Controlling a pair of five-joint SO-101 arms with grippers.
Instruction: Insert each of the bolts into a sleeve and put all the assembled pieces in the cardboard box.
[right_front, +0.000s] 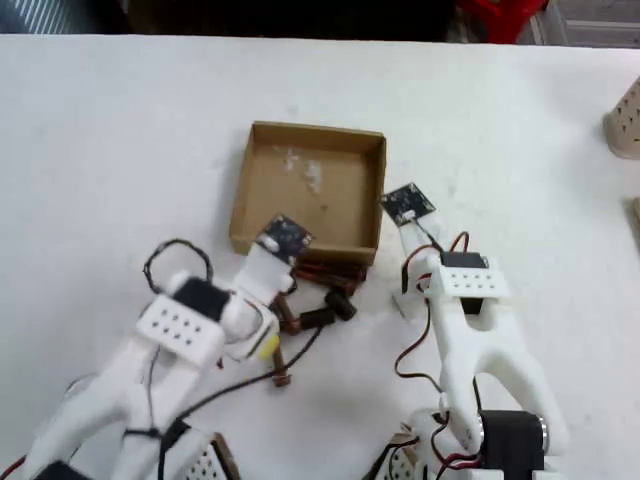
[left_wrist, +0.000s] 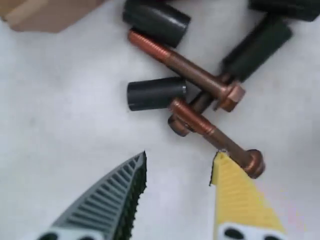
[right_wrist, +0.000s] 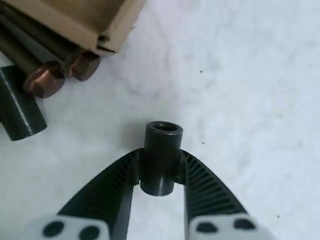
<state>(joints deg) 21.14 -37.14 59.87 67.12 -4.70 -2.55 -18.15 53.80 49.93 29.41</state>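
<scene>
Right wrist view: sleeve pinched, bolts loose by the box

My right gripper (right_wrist: 159, 157) has a black sleeve (right_wrist: 162, 142) pinched between its two dark fingers, with the open bore end showing. It sits near a corner of the cardboard box (right_front: 318, 133). My left gripper (left_wrist: 180, 157) hangs spread over the white table (right_front: 120, 150). Its yellow fingertip (left_wrist: 225, 175) is at the head end of a copper bolt (left_wrist: 212, 132). A longer bolt (left_wrist: 182, 65) lies just beside it, with loose sleeves (left_wrist: 156, 93) around both, just outside the box's near wall.
</scene>
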